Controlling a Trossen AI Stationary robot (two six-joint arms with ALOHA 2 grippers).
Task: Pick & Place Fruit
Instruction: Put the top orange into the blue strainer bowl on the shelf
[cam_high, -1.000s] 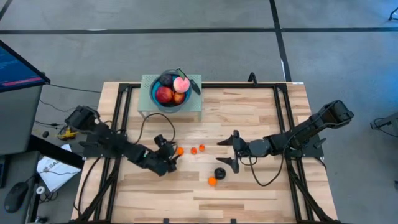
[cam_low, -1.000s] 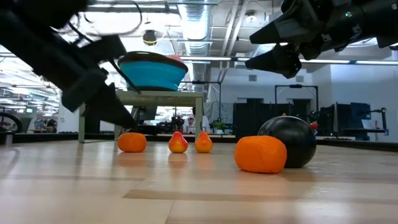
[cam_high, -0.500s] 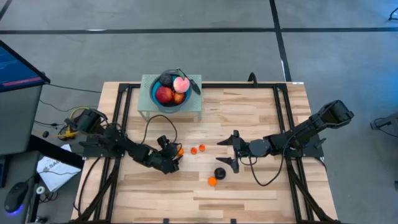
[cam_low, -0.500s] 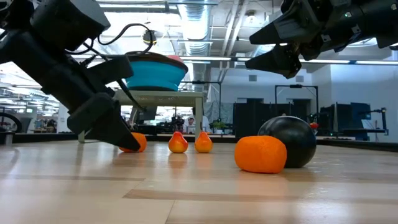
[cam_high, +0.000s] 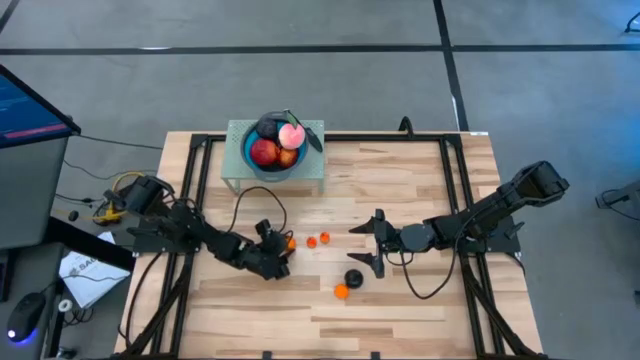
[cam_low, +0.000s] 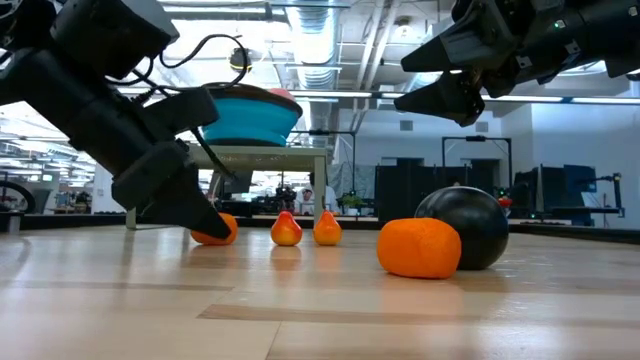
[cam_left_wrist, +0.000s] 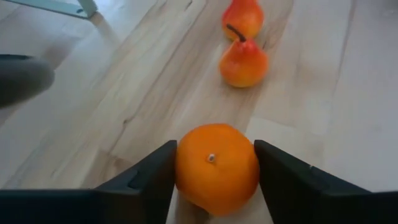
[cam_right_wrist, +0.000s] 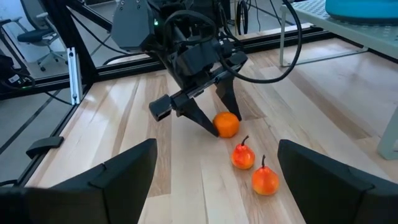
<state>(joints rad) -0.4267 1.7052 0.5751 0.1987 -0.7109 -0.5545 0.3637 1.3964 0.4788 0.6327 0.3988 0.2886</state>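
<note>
Sitting between left gripper (cam_left_wrist: 214, 186) fingers: orange (cam_left_wrist: 216, 167).

Two small pears (cam_high: 317, 240) crowd the orange's (cam_left_wrist: 216, 167) far side.

Overhead, tabletop-level, two close wrist cameras, seemingly sharing one orange (cam_left_wrist: 216, 167).

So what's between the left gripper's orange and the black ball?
In the high view, two small pears sit on bare wood between the orange at the left gripper and the black ball.
</note>
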